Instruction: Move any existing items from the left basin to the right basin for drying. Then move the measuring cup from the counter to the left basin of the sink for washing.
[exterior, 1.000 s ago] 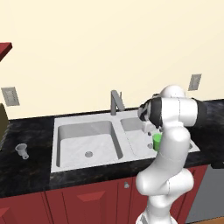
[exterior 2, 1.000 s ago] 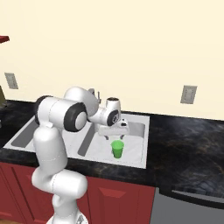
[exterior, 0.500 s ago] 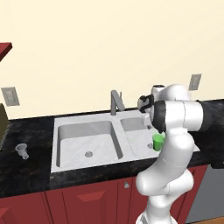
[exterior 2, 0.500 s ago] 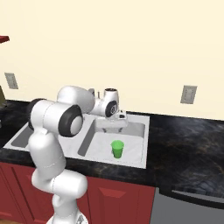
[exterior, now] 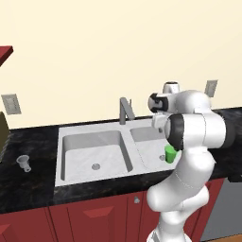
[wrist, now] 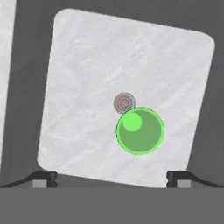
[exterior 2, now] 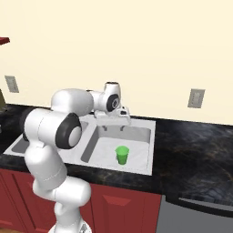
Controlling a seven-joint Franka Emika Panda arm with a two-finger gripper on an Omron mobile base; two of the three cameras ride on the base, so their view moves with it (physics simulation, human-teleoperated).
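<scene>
The green tumbler (exterior 2: 121,154) stands upright on the floor of the right basin (exterior 2: 139,136), beside its round drain (wrist: 124,103). In the left base view the tumbler (exterior: 168,153) peeks out from behind my arm. My gripper (exterior 2: 113,127) hangs open above the right basin, well above the tumbler (wrist: 140,130), with nothing between its fingertips (wrist: 44,177). The left basin (exterior: 90,146) holds nothing. The measuring cup (exterior: 23,163) sits on the black counter (exterior: 33,142), left of the sink.
The grey faucet (exterior: 125,109) rises behind the divider of the sink, close to my hand. A dark brownish object (exterior: 2,134) sits at the left edge of the counter. Outlets (exterior 2: 196,98) are on the wall, and red cabinets (exterior: 94,217) run below.
My hand has risen straight up from the right basin, staying open. The green tumbler stays standing where it was.
</scene>
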